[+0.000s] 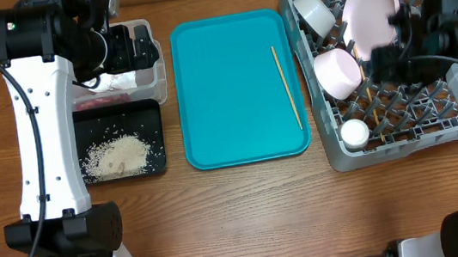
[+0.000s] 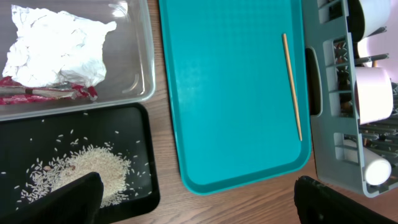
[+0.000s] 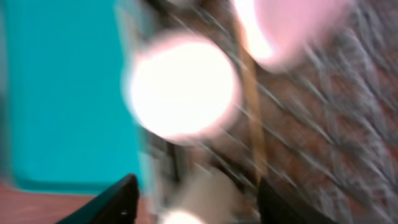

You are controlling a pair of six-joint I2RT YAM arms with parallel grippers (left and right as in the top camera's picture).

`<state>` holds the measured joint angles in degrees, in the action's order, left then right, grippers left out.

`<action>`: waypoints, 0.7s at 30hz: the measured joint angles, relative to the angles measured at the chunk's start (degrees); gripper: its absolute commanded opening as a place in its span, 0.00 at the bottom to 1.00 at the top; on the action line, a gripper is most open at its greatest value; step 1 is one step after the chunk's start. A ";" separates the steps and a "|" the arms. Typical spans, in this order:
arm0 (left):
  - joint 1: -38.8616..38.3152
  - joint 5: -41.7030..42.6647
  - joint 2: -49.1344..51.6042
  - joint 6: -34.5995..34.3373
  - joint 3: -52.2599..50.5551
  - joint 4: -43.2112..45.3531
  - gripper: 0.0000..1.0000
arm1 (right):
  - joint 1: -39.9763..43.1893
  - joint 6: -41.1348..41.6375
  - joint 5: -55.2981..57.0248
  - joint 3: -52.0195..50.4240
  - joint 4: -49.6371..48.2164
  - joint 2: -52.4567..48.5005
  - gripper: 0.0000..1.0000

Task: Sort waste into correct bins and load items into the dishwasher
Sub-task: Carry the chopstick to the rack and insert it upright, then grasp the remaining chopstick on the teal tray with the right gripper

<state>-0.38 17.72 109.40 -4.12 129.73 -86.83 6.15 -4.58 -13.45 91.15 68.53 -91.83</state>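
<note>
The clear tub (image 2: 134,68) holds the crumpled silver foil (image 2: 56,46) and the reddish scraps (image 2: 37,93). The black tray (image 1: 146,121) holds the rice heap (image 1: 115,156). One chopstick (image 1: 287,87) lies on the right side of the teal tray (image 1: 233,85). The grey dish rack (image 1: 388,155) holds the plate (image 1: 371,8), two bowls (image 1: 315,10) (image 1: 337,73) and the cup (image 1: 354,134). A wooden stick (image 3: 252,112) shows blurred in the rack. My left gripper (image 2: 202,205) is open and empty above the tub. My right gripper (image 3: 196,205) is open over the rack, with nothing between its fingers.
The teal tray sits between the bins and the rack. Bare wooden table (image 1: 248,221) runs along the front. The right wrist view is motion-blurred.
</note>
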 measured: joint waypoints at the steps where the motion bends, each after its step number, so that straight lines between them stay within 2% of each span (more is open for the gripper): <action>1: 0.00 0.02 0.00 0.00 0.00 0.00 1.00 | -0.83 0.17 -1.99 1.64 -0.79 0.00 0.60; 4: 0.00 0.02 0.00 0.00 0.00 0.00 1.00 | -5.92 2.03 -3.50 4.87 -4.15 0.02 0.60; 8: 0.00 0.02 0.00 0.00 0.00 0.00 1.00 | -15.67 5.44 0.31 5.14 -6.73 -0.70 0.64; 13: 0.00 0.00 0.00 0.00 0.00 0.00 1.00 | -25.55 8.22 6.32 5.84 -7.63 -7.30 0.66; 21: 0.00 0.02 0.00 0.00 0.00 0.00 1.00 | -27.89 8.96 15.30 6.27 -9.25 -24.33 0.65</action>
<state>-0.38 17.74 109.40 -4.12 129.73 -86.83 -21.74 4.38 1.85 97.43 59.29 -116.16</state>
